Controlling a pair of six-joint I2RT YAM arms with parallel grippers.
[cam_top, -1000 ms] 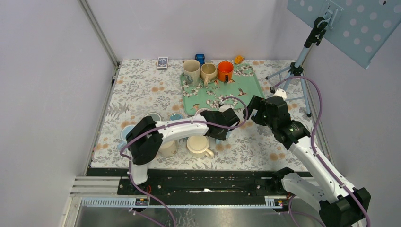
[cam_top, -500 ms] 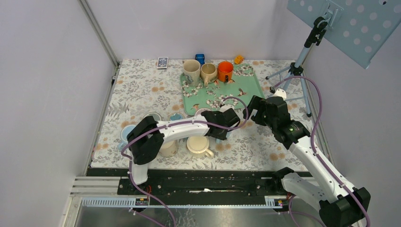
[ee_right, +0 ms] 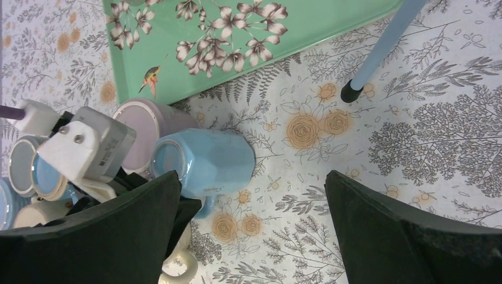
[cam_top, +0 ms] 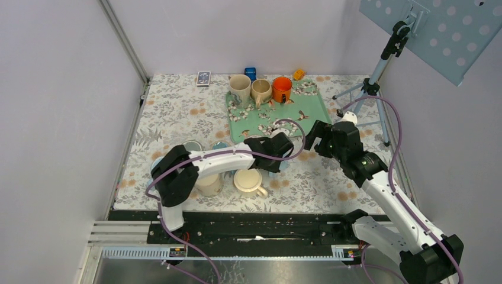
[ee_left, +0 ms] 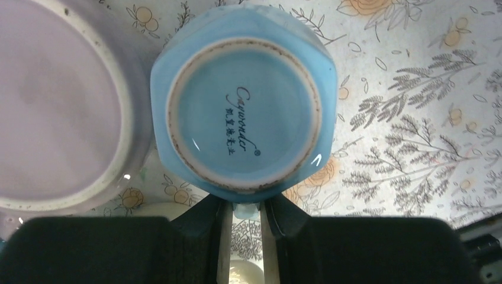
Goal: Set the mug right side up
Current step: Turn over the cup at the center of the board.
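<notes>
One change: left arm (cam_top: 207, 161) swung leftward.
Left gripper (ee_left: 245, 206) pinches the base-up blue mug (ee_left: 243, 100) by its handle; right gripper (ee_right: 251, 177) gapes empty.

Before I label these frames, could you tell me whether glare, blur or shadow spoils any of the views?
Left wrist view: the blue mug is sharp, its print legible, with small glints on the glaze; the fingers are dark and soft. Right wrist view: tablecloth crisp, the near fingers black and featureless. Top view: even light, faint shadows.
</notes>
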